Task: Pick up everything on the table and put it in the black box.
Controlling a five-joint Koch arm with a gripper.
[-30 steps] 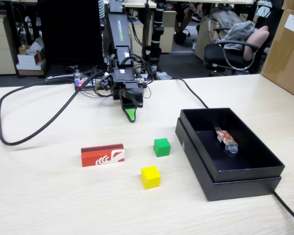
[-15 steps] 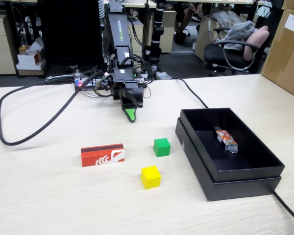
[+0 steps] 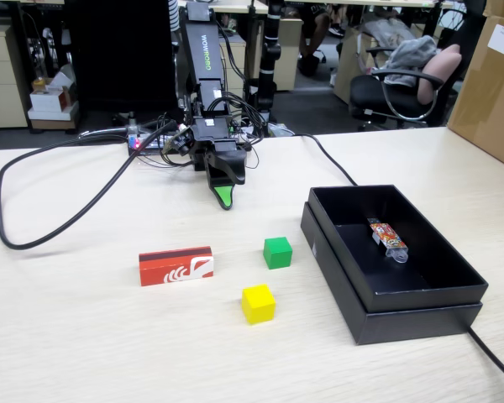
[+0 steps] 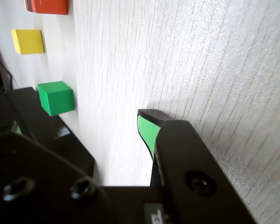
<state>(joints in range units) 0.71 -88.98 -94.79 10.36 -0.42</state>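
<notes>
On the pale table (image 3: 84, 336) lie a red packet with a white swirl (image 3: 175, 265), a green cube (image 3: 277, 252) and a yellow cube (image 3: 258, 303). The black box (image 3: 344, 281) stands to their right in the fixed view. My gripper (image 3: 225, 199) points down at the table behind them, well apart from all three. The wrist view shows the red packet (image 4: 46, 5), yellow cube (image 4: 28, 41), green cube (image 4: 56, 97) and black box (image 4: 46, 135) ahead. In that view my gripper (image 4: 79, 126) has bare table showing between its green-padded tips and holds nothing.
A small colourful wrapped item (image 3: 388, 238) lies inside the box. A thick black cable (image 3: 17, 246) loops over the table's left side and another cable (image 3: 491, 357) runs off at the bottom right. A brown carton (image 3: 491, 92) stands at the far right.
</notes>
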